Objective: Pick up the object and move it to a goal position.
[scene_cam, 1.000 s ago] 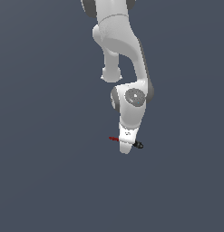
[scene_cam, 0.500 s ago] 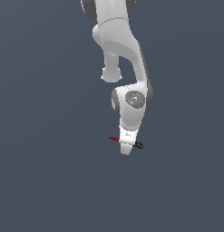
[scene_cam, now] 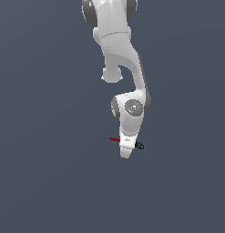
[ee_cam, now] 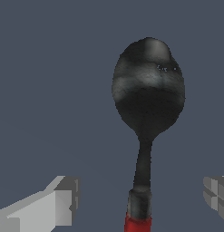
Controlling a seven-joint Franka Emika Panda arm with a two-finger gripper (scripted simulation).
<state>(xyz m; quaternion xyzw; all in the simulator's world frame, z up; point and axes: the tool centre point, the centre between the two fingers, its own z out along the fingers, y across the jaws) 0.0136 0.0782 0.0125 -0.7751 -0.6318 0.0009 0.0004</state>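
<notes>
The wrist has moved slightly lower: spread jaws flank the glossy, dark-bowled, red-handled spoon.

Flat even simulator light, no cast shadows, dim slate backdrop, soft low-resolution textures, blocky edges, no glare

A flat, plain slate-grey surface is seen filling both views, and one thing is seen against it: a small spoon with a dark bowl and a red handle end; contact cannot be judged
</notes>
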